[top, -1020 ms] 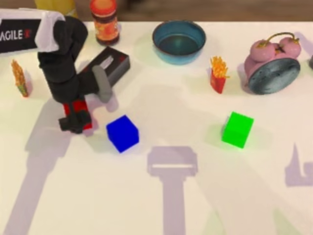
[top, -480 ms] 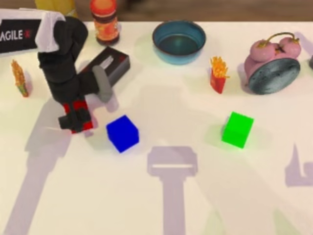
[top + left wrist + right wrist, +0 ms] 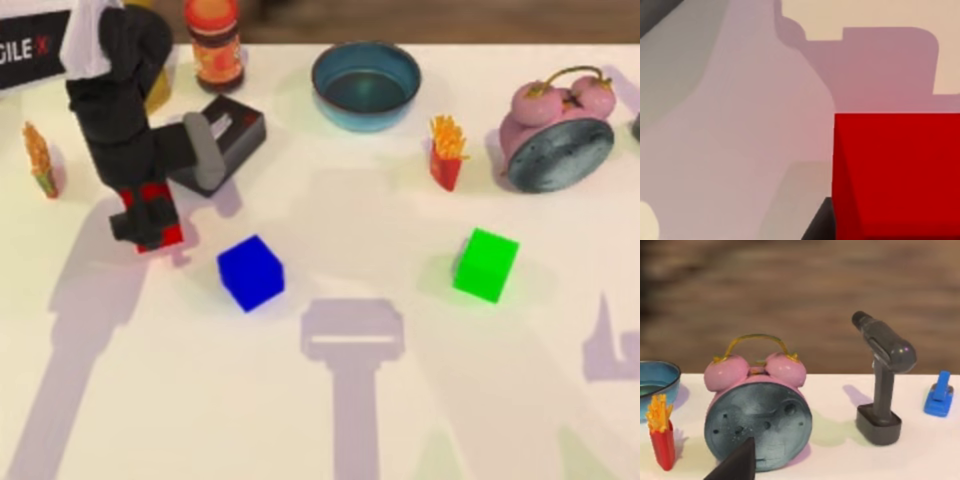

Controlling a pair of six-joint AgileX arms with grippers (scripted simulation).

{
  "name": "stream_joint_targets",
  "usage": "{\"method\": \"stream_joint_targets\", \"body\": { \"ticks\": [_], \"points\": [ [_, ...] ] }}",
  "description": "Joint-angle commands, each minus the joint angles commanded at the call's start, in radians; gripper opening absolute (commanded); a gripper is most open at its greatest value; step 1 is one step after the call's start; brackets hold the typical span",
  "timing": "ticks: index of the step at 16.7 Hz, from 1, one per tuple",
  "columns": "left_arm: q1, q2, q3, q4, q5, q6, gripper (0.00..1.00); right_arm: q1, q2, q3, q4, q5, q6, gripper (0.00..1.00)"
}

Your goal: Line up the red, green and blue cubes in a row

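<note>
The left arm reaches down at the counter's left, its gripper [image 3: 147, 222] clamped with fingers vertical; the right arm sits out of the top view.

Table clutter, back half of a white table [image 3: 400, 420].
Along the back edge: orange-lidded jar [image 3: 214, 42], blue bowl [image 3: 366, 84], pink alarm clock [image 3: 556, 130] lying tilted at far right. Black tissue box [image 3: 236, 128] just in front of the jar. Red fries carton [image 3: 446, 152] between bowl and clock; second fries carton [image 3: 40, 160] near the left edge. Right wrist view only: grey power drill [image 3: 882, 375] upright, small blue clip-like item [image 3: 939, 395] beside it.
</note>
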Motion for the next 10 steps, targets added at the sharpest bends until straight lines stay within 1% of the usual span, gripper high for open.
{"method": "stream_joint_targets", "body": {
  "ticks": [2,4,7,10],
  "points": [
    [0.006,-0.024,0.044,-0.076,-0.001,-0.001,0.00,0.000,0.000,0.000,0.000,0.000,0.000,1.00],
    [0.009,-0.044,0.074,-0.117,-0.001,-0.002,0.00,0.000,0.000,0.000,0.000,0.000,0.000,1.00],
    [0.010,-0.047,0.078,-0.121,-0.001,-0.002,0.00,0.000,0.000,0.000,0.000,0.000,0.000,1.00],
    [-0.011,-0.057,0.060,-0.114,-0.001,-0.002,0.00,0.000,0.000,0.000,0.000,0.000,0.000,1.00]
  ]
}}
